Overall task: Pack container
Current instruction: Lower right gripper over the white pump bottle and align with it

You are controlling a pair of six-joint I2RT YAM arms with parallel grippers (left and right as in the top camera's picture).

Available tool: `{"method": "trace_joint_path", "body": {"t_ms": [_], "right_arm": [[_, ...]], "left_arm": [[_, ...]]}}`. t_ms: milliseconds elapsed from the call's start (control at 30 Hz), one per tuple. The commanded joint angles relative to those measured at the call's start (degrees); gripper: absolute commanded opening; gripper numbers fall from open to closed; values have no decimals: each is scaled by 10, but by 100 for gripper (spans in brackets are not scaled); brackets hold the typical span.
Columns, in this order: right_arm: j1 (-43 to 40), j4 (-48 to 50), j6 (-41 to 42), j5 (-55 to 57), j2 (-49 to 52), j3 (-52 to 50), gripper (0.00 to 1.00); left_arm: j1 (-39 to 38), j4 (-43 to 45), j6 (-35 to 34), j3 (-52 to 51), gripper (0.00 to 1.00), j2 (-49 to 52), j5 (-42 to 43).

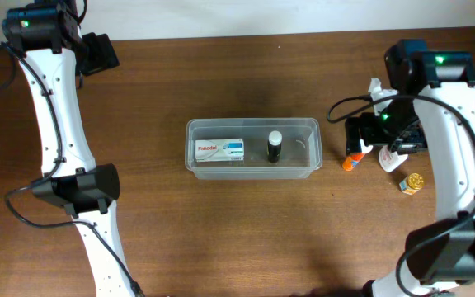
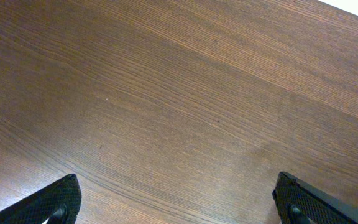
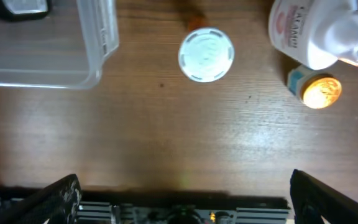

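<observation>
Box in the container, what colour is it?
The box is white with red and blue print, clearest overhead.

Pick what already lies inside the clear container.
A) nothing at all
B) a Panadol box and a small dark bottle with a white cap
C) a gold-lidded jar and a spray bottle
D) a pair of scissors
B: the overhead view shows the Panadol box and the small dark bottle within the container walls.

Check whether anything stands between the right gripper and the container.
Nothing visible does: only bare table lies between the open right gripper and the container; the white-capped bottle stands to one side, apart from it.
</observation>
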Motion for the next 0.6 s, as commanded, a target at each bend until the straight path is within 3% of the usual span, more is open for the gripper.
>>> {"method": "trace_joint_path", "body": {"t_ms": [0, 233, 567], "right_arm": [[-21, -1, 6, 40, -14, 33, 98], [-132, -1, 19, 69, -36, 81, 98], [-242, 43, -97, -82, -14, 70, 98]], "left_arm": [[1, 0, 9, 4, 99, -7, -7], [1, 0, 9, 4, 99, -7, -7], [1, 0, 9, 4, 99, -7, -7]]}}
